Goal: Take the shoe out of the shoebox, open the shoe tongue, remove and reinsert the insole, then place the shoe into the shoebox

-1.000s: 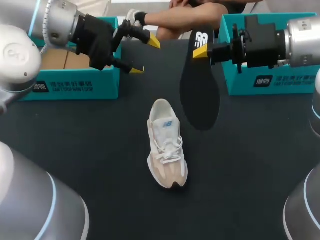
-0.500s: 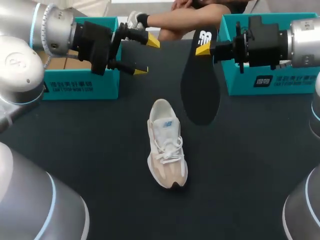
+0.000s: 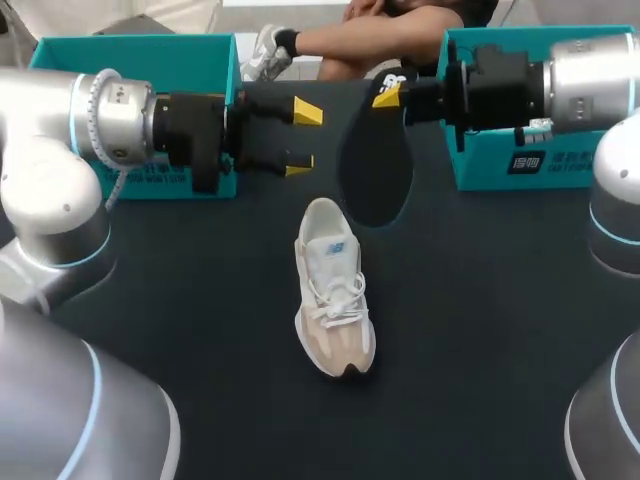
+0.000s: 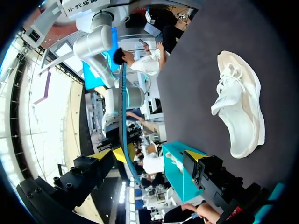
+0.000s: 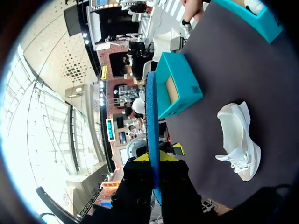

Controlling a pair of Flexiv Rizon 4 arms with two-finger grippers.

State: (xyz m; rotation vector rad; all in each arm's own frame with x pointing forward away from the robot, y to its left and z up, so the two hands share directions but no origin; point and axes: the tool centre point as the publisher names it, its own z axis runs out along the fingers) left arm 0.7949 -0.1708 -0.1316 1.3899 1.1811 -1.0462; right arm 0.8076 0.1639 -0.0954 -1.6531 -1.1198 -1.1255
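Because the insole (image 3: 375, 170) has to go back in toe first, the right fingers (image 3: 388, 95) are clenched on its heel end, letting the rest hang free above the bench (image 3: 200, 300), at about one o'clock from the shoe (image 3: 335, 290). The shoe stands on its sole mid-bench, heel to twelve, toe to six, outside both boxes. The left fingers (image 3: 306, 112) are released and empty, hovering at the shoe's eleven o'clock, well placed, I judge, to steady the shoe or hold its tongue back. A teal shoebox (image 3: 130, 40) stands at ten o'clock, a second shoebox (image 3: 500, 170) at two. Nothing lies between insole and shoe; the laces crossing the tongue look like the real hindrance, narrowing the mouth
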